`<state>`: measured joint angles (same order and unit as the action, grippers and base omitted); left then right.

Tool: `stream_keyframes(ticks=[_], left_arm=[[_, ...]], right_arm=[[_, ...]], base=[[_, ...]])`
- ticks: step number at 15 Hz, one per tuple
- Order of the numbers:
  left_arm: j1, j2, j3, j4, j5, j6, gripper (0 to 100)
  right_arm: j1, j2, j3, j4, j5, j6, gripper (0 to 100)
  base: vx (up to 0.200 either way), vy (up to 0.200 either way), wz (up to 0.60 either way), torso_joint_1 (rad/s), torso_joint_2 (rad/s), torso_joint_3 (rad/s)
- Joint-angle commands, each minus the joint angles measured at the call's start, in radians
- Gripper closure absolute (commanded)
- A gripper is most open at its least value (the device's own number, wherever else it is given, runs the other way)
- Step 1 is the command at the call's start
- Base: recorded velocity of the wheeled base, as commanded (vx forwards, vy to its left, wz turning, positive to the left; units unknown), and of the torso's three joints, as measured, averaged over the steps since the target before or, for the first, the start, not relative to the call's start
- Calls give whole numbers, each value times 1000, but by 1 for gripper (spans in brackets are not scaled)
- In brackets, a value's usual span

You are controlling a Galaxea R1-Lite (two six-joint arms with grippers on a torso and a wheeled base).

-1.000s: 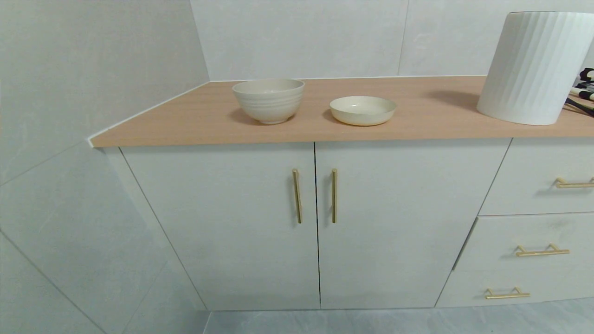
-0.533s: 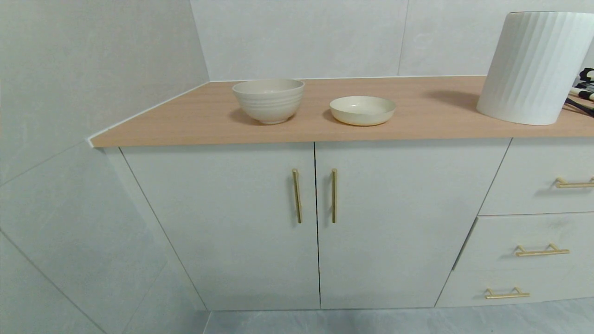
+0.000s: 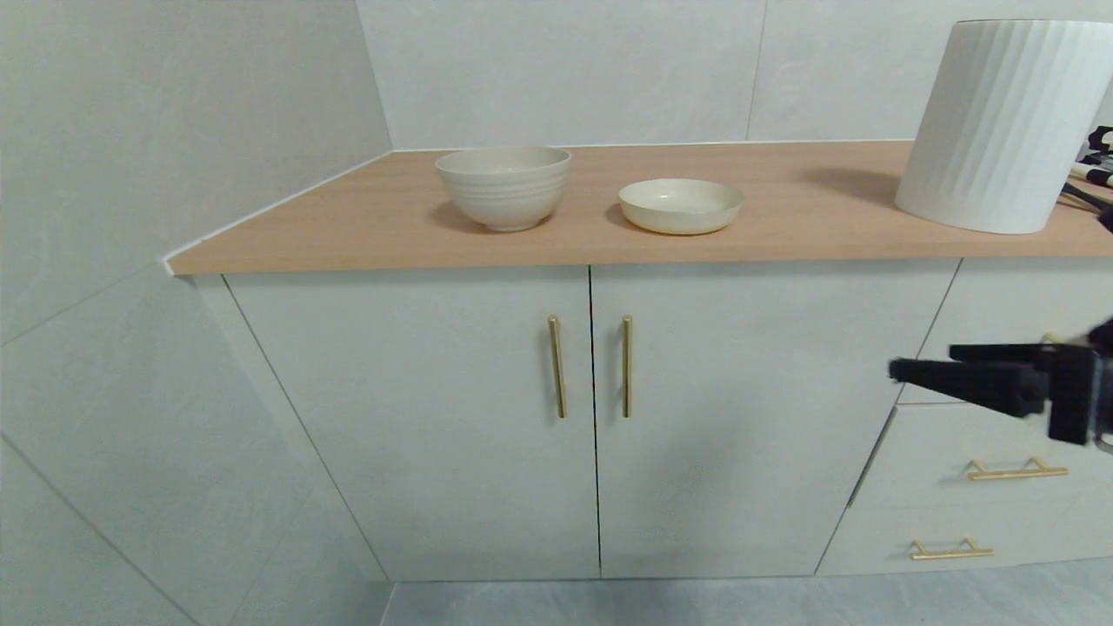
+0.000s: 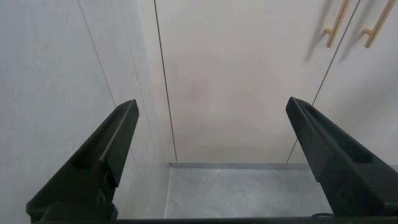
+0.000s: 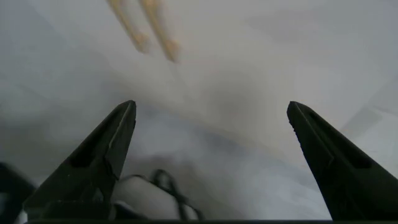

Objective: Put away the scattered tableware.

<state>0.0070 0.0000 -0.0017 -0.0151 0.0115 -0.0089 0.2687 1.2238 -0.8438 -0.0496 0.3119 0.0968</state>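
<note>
A deep cream bowl [image 3: 503, 186] and a shallow cream dish [image 3: 680, 205] stand side by side on the wooden countertop [image 3: 365, 228], the dish to the right. My right gripper [image 3: 922, 361] hangs open and empty in front of the drawers at the right, below the counter's edge and well right of the dish. In the right wrist view its fingers [image 5: 102, 155] are spread wide before the cabinet front. My left gripper [image 4: 211, 109] is open too, held low with nothing between its fingers, facing the cabinet's left door [image 4: 242, 81] near the floor.
Two white cabinet doors with gold handles [image 3: 556, 367] are shut under the counter. Drawers with gold pulls [image 3: 1016, 472] lie to the right. A tall white ribbed container [image 3: 1000, 126] stands on the counter's right end, with dark utensils [image 3: 1091, 178] beside it. A tiled wall closes off the left.
My right gripper has come into the head view from the right, at drawer height. The bowl and the dish have stayed where they were.
</note>
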Motion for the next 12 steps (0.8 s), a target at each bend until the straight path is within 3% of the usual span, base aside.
stream_keyframes(ticks=[1,6,12], left_arm=[[1,2,0,0,2,0,0],[-1,2,0,0,2,0,0],[1,2,0,0,1,0,0]], right_arm=[[110,290,-190,-9,84,67,0],[190,467,-301,-29,130,96,0],[267,707,-317,-332,116,161,0]], base=[[0,0,0,0,0,0],[0,0,0,0,0,0],[0,0,0,0,0,0]])
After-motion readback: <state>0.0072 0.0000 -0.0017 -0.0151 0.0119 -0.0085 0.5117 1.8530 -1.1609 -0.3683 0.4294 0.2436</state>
